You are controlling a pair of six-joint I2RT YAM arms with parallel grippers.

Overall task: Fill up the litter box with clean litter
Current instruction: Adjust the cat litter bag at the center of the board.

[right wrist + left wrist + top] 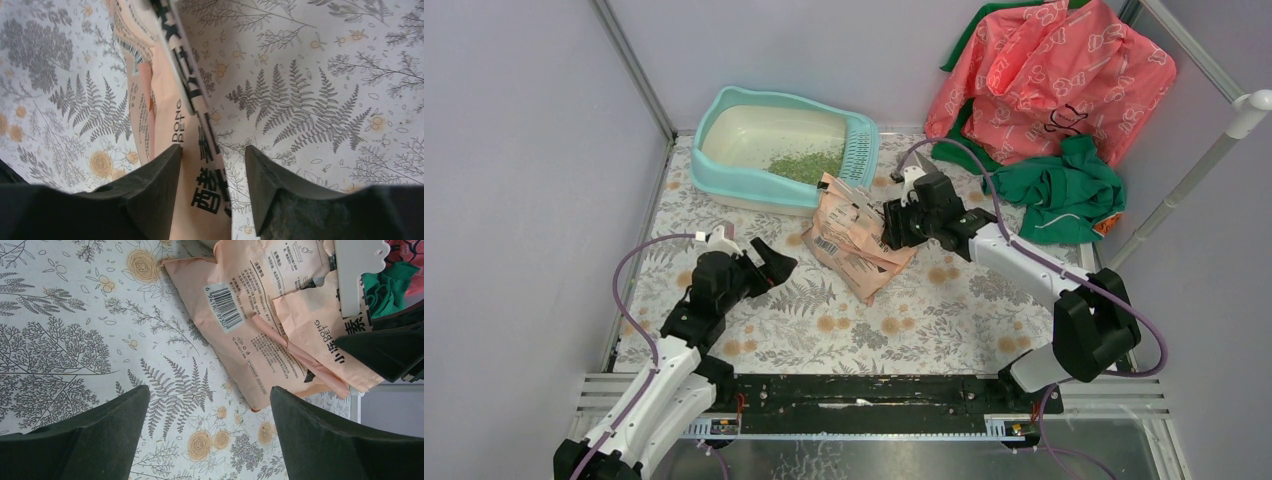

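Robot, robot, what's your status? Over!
Left jaws wide, empty. Right jaws around peach bag edge, not clamped. Litter box holds a small green litter heap. Bag lies beside it.

Overhead camera looks down from behind the arms; both wrist cameras, close above the fern-printed tabletop [75,340], share the peach-pink printed paper bag [160,115] beyond their jaws.

Bench cover [824,320] is printed w/ grey ferns & orange flowers. A crumpled peach paper bag [854,240] is propped up near centre. A barcode label [226,307] & dark lettering are seen on it, and a 2nd peach flap is overlapped on its right side. At back right a pink patterned fabric [1049,75] is heaped against the wall. A green cloth [1064,190] is bunched just below it, touching. A white pole [1194,185] is slanted at far right.
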